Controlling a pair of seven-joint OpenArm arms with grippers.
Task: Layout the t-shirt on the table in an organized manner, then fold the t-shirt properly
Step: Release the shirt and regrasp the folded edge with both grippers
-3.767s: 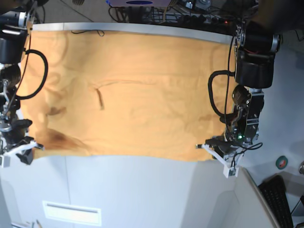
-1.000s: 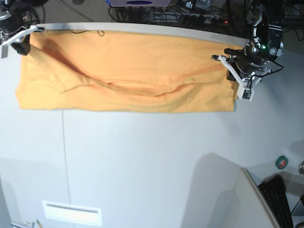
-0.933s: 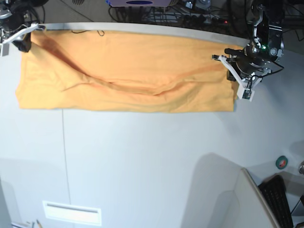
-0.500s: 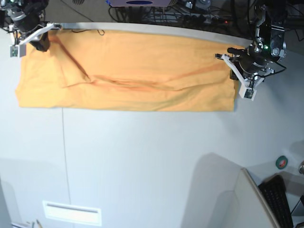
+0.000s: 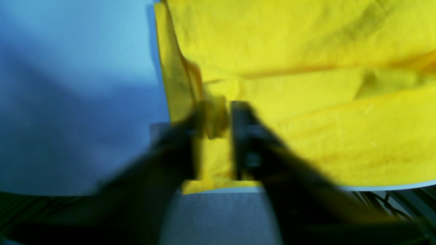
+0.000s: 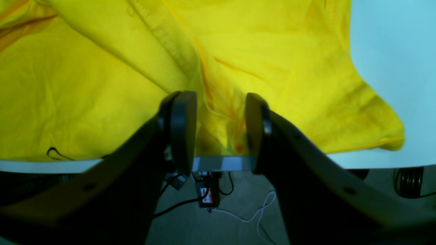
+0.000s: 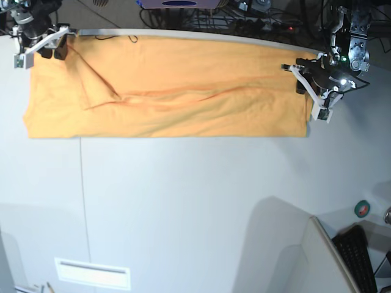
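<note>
The shirt [image 7: 165, 85] lies as a long folded band along the far edge of the tabletop [image 7: 195, 201], its two far corners at the two end effectors.

The right end effector [image 6: 218, 132] stands with its jaws parted. A small raised ridge of cloth sits between them at the far edge, and neither pad visibly presses it. Just beside it toward the shirt's middle runs a diagonal crease; away from the middle, the corner spreads flat onto bare tabletop.

The left end effector [image 5: 214, 136] is blurred in its wrist view. A pinch of cloth stands between its jaws with what looks like a narrow gap either side, but I cannot tell whether it grips or is free of it.

The step in hand looks like letting go after laying the folded half down. To do it well:
- Open both sides fully before lifting, so no cloth rides up with a pad.
- Lift straight up from the corners, not sideways. A sideways drag would skew the far edge.
- A long wrinkle runs between the two end effectors, across the band's middle. It probably needs smoothing, or a light outward pull at both ends, before the next fold.
</note>
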